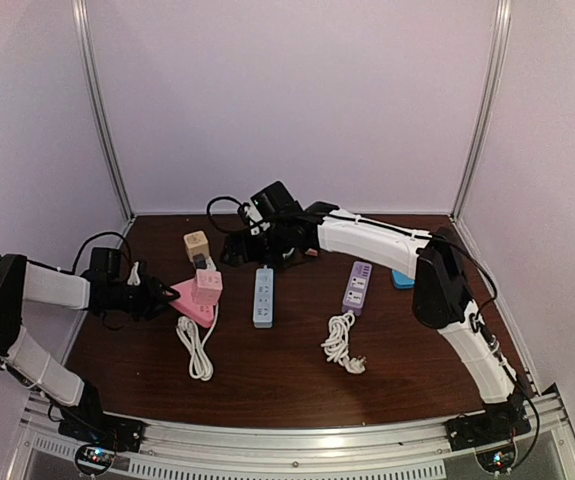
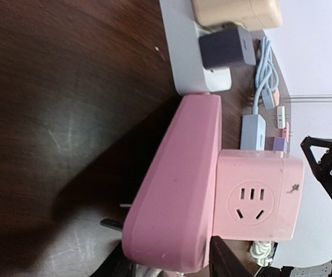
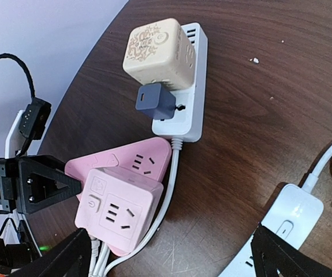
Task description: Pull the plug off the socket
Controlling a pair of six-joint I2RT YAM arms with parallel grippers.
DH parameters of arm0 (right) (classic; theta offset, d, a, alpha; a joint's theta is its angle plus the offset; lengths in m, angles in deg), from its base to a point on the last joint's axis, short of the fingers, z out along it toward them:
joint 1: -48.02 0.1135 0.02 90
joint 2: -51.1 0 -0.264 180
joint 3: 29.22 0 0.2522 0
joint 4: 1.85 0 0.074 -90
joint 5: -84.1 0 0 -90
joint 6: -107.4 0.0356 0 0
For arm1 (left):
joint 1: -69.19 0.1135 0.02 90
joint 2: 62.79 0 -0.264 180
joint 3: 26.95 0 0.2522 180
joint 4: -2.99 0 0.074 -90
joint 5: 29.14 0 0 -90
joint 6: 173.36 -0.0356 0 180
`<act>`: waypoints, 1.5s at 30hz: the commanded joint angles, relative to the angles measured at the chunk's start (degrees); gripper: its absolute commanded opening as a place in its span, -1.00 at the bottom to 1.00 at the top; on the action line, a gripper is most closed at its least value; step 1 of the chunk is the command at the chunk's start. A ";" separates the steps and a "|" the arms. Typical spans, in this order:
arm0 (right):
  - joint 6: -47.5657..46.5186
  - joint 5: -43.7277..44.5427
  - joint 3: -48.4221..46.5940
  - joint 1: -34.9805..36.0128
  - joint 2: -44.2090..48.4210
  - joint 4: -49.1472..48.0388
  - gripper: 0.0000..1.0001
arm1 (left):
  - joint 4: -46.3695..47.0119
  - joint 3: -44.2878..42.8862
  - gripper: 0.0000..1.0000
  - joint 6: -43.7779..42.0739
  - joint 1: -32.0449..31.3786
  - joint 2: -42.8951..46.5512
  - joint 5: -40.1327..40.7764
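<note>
Left hand [image 1: 162, 297] flanks pink triangular power strip [image 1: 187, 303], grip unclear; right hand [image 1: 235, 250] open; pink cube plug [image 1: 208, 285] unpulled.

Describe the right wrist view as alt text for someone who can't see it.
A pink cube adapter sits plugged into a pink triangular power strip on a dark table, with the left pincer at the strip's left edge. Behind, a white power strip carries a beige cube and a dark charger; the right pincer hangs open in the foreground.

Dark table [image 1: 267, 390] bears pink strip [image 1: 189, 298], white strip [image 1: 207, 263], blue strip [image 1: 264, 296], purple strip [image 1: 357, 287], coiled cords [image 1: 197, 352]
</note>
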 commanded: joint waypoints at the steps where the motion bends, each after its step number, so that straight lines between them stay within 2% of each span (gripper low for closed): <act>1: 1.73 -2.73 -1.72 1.39 -1.80 -0.83 0.97 | 5.75 1.82 -0.18 4.63 -3.92 2.45 -1.27; 7: 3.12 -5.60 -1.59 1.92 -3.00 -1.35 1.00 | 7.54 1.78 -0.21 7.32 -7.49 3.01 2.73; 21: 11.23 -14.39 -2.52 1.96 -8.42 -9.12 1.00 | 7.21 0.73 -0.23 7.64 -8.28 2.00 6.31; 25: 13.03 -15.21 -2.90 2.01 -9.51 -11.21 0.93 | 6.20 0.03 -0.27 7.23 -9.19 1.54 7.15; 31: 14.27 -15.46 -3.26 2.01 -10.36 -12.21 0.72 | 3.65 -1.68 -0.41 6.25 -11.04 1.72 8.91; 36: 14.46 -15.45 -3.08 2.09 -10.56 -12.02 0.63 | -0.91 -4.35 -0.53 4.64 -13.77 2.73 12.06; 38: 14.68 -15.54 -3.02 2.07 -10.56 -12.20 0.52 | -3.19 -5.70 -0.55 3.77 -15.03 2.82 14.19; 41: 15.20 -16.42 -3.00 2.07 -10.63 -12.82 0.21 | -4.38 -6.67 -0.36 3.76 -15.77 2.30 15.77; 45: 16.20 -17.94 -2.67 2.10 -10.49 -13.66 -0.21 | -2.93 -6.37 -0.26 5.18 -15.82 2.45 17.65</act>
